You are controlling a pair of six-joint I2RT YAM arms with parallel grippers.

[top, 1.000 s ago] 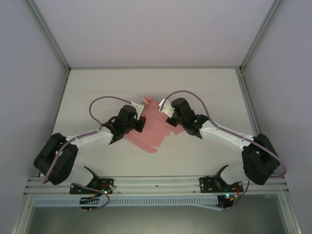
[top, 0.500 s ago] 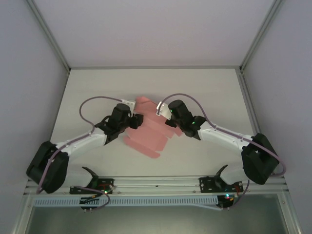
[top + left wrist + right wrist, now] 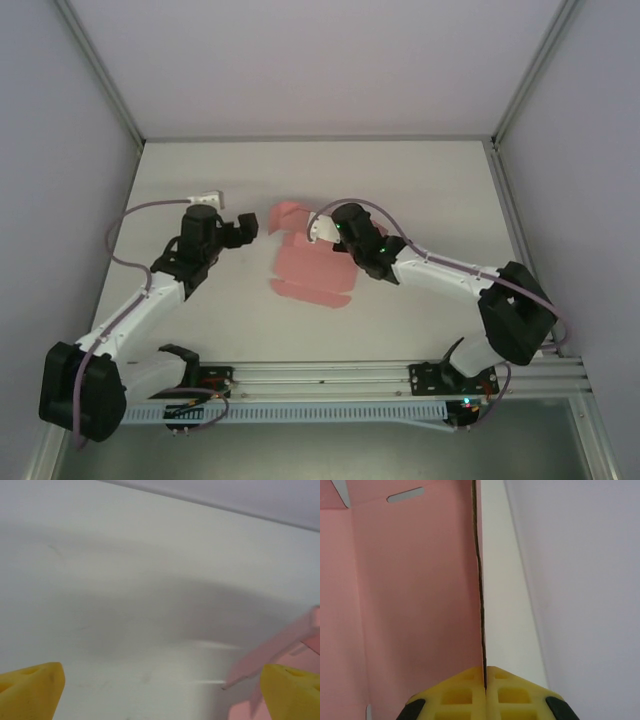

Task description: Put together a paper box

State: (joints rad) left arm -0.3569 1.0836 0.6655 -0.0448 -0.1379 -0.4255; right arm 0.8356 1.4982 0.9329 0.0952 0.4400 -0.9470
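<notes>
Right tool [image 3: 485, 670] pinches the one paper box [image 3: 303, 267]; left tool [image 3: 240, 228] gapes.

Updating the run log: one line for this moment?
left end effector: open, holding nothing | right end effector: shut on paper box edge

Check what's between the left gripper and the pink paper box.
Nothing. In the top external view a bare strip of white table separates the open left gripper from the paper box, which the right gripper pinches by an edge.
</notes>
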